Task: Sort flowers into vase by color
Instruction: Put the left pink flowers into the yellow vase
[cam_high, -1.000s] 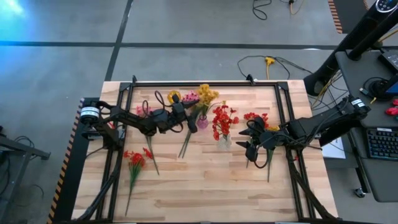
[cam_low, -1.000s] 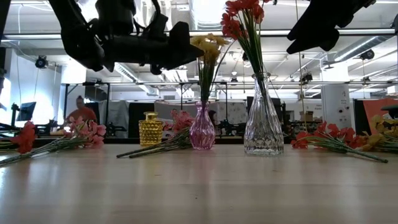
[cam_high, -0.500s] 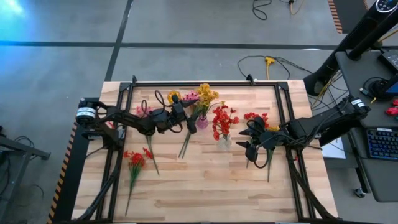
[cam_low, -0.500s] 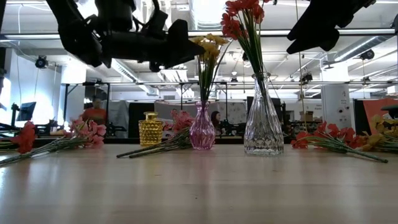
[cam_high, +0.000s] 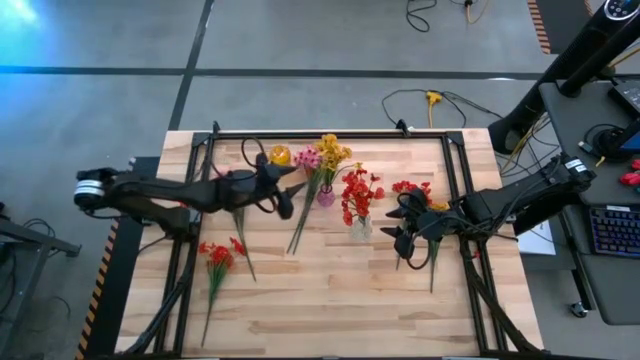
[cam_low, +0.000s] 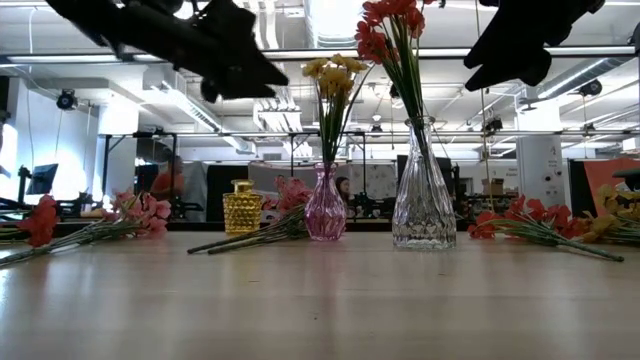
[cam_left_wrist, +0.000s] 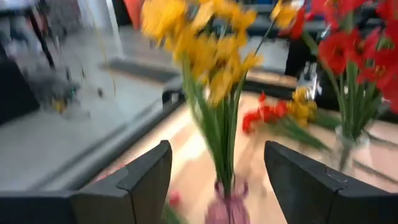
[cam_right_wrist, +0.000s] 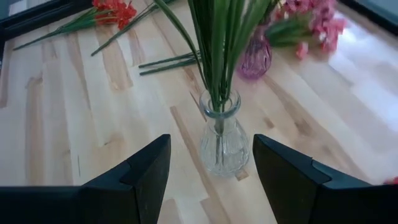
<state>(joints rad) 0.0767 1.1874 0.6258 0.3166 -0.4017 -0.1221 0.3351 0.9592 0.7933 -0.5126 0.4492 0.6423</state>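
The clear vase (cam_high: 360, 228) in the middle of the table holds the red flowers (cam_high: 358, 192). Just left of it, the pink vase (cam_high: 325, 196) carries the yellow flowers (cam_high: 332, 152), with a pink spray (cam_high: 305, 160) lying beside it. The left gripper (cam_high: 287, 190) hangs left of the pink vase, jaws wide apart and empty, likely clearing the blooms. The right gripper (cam_high: 402, 224) waits right of the clear vase, also spread and empty, above a loose red and yellow spray (cam_high: 418, 193). A small yellow vase (cam_high: 279, 155) is empty.
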